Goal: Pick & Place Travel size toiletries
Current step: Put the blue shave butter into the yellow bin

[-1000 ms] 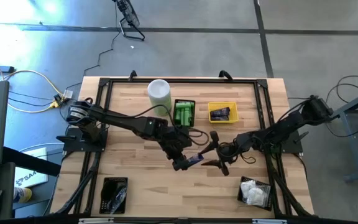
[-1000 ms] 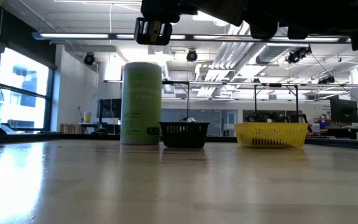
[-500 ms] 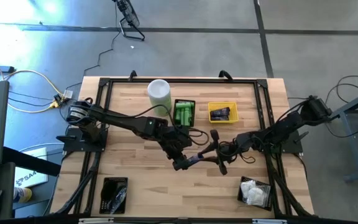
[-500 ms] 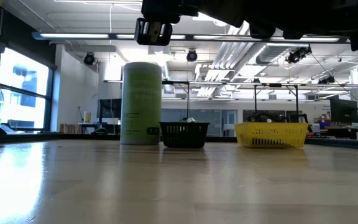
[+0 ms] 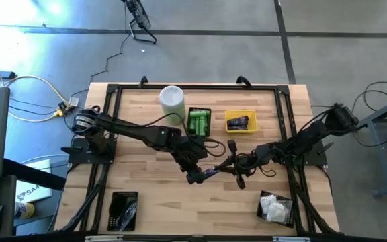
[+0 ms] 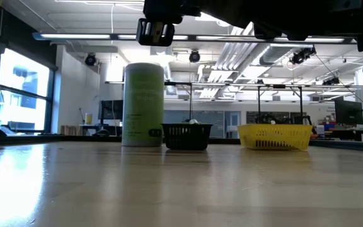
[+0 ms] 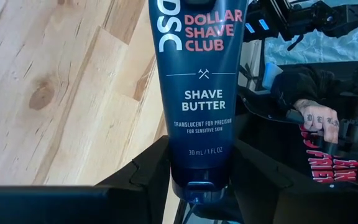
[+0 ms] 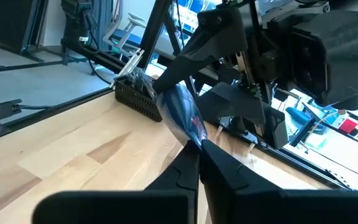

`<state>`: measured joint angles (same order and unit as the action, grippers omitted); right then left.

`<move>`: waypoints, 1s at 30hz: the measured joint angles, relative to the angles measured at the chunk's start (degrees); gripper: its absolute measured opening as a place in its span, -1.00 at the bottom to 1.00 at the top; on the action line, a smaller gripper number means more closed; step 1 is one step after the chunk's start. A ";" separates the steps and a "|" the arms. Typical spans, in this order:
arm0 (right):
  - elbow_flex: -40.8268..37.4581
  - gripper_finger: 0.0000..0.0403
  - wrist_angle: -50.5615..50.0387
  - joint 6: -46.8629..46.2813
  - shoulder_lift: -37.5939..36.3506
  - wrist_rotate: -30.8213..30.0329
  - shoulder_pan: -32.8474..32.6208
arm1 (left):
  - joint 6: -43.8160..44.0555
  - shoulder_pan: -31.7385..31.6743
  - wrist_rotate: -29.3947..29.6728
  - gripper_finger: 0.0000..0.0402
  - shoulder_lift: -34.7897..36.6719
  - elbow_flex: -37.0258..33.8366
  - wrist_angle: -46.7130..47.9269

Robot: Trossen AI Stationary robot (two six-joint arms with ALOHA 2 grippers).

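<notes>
Left wrist view gives me a smooth, dark navy tube [image 7: 199, 93], flattened and glossy, lettered SHAVE BUTTER, held at its cap end in the left end effector [image 7: 194, 177] above the pale, knotty plank surface [image 7: 55, 93]. I see the right end effector [image 8: 197, 163] pressed together on the tube's opposite crimped end.

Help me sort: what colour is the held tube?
Dark navy tube, clearest in the left wrist view.

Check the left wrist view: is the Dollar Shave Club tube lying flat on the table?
No. The Dollar Shave Club shave butter tube is held at its cap end between the left gripper fingers, with the wooden table visible behind it.
</notes>
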<state>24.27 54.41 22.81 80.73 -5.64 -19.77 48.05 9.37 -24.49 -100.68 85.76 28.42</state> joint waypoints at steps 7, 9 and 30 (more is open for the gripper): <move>0.00 -0.98 0.11 0.00 0.00 -0.11 0.00 | -1.14 -0.02 0.20 -0.29 0.00 -0.02 0.04; 0.00 -0.98 0.11 -0.03 0.00 -0.19 0.00 | -1.22 -0.02 0.33 -0.29 0.00 -0.02 0.06; 0.02 -0.98 -0.17 -0.69 0.00 -0.41 0.02 | -4.48 -0.42 2.03 0.10 -0.02 -0.04 -0.10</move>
<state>24.29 54.24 22.12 80.73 -6.04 -19.75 43.57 8.95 -22.46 -100.71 85.71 28.32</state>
